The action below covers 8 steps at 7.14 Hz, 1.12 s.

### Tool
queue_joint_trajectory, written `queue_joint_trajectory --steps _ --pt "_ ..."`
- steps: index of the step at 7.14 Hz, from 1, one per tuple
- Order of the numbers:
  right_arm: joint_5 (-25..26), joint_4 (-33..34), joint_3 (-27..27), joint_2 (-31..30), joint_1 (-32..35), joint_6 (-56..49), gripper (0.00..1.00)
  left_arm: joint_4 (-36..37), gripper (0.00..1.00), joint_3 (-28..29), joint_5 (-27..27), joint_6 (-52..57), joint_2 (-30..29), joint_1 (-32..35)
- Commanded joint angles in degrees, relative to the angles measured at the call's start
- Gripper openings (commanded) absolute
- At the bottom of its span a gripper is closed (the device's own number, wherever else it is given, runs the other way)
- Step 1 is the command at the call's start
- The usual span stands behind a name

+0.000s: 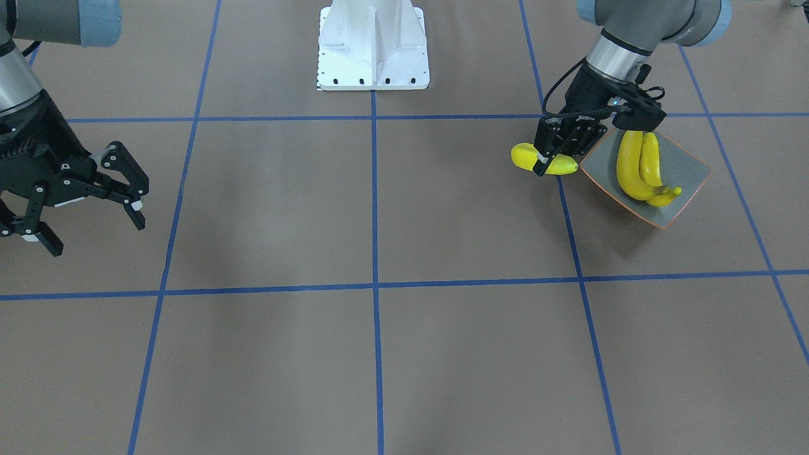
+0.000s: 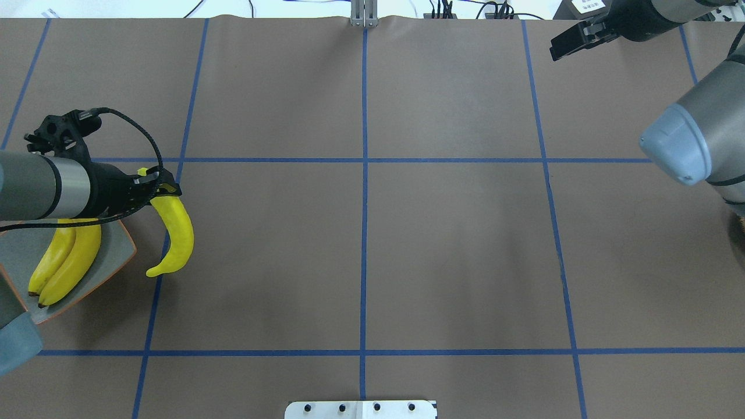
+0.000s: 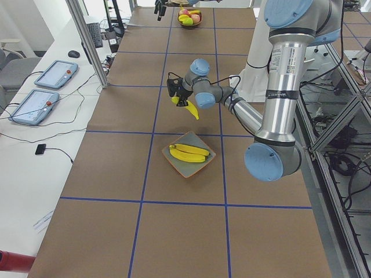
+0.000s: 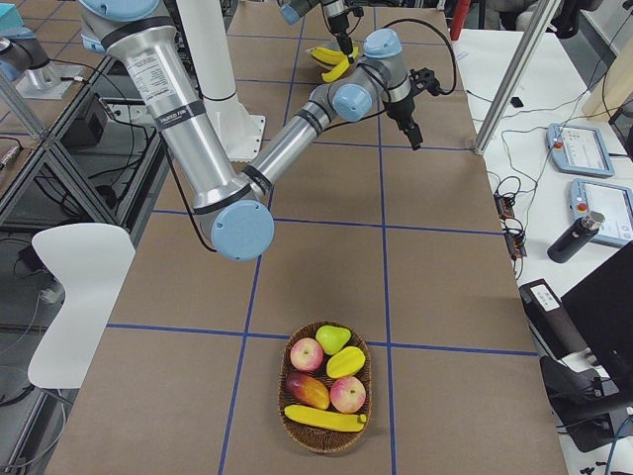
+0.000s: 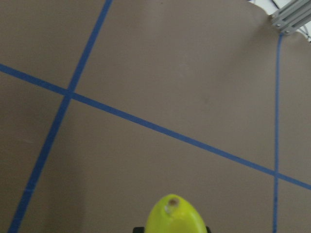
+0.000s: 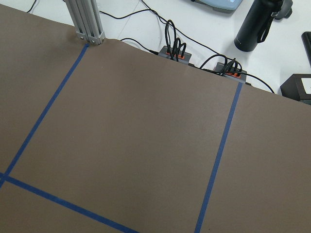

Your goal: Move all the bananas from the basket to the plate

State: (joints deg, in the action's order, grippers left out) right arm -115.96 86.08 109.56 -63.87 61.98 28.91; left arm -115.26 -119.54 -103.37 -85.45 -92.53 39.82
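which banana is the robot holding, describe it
At the robot's left end of the brown table sits a square grey-green dish with an orange rim. Beside it, a smooth yellow curved banana is pinched at one end by the fingers of the left gripper. Unlike the two bananas in the dish, it hangs outside it.

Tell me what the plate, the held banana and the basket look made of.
The plate looks like glazed ceramic: smooth grey-green surface, thin orange rim. The held banana is probably plastic: uniform bright yellow, smooth, blemish-free. The basket looks like woven wicker, brown; too small to confirm.
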Motion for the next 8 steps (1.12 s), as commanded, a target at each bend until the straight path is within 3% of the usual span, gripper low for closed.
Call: queue_joint_trajectory --steps 1,3,4,7,8 --pt "0.0 -0.1 -0.5 -0.1 0.1 -0.3 1.00 13.4 0.00 -4.4 -0.1 4.8 2.0 -0.1" --pt "0.1 -0.2 -0.5 -0.2 0.1 -0.3 1.00 23.5 0.00 -4.7 0.6 10.3 2.5 0.1" --pt "0.2 -0.2 -0.5 -0.1 0.0 -0.3 1.00 28.2 0.00 -4.2 4.6 10.9 3.1 -0.7" --pt "0.4 -0.3 -1.5 0.1 0.0 -0.3 1.00 30.9 0.00 0.3 6.1 11.1 2.3 -1.7" --pt "0.4 -0.3 -1.5 0.1 0.0 -0.3 1.00 30.9 0.55 1.2 6.1 12.2 1.7 -1.8"
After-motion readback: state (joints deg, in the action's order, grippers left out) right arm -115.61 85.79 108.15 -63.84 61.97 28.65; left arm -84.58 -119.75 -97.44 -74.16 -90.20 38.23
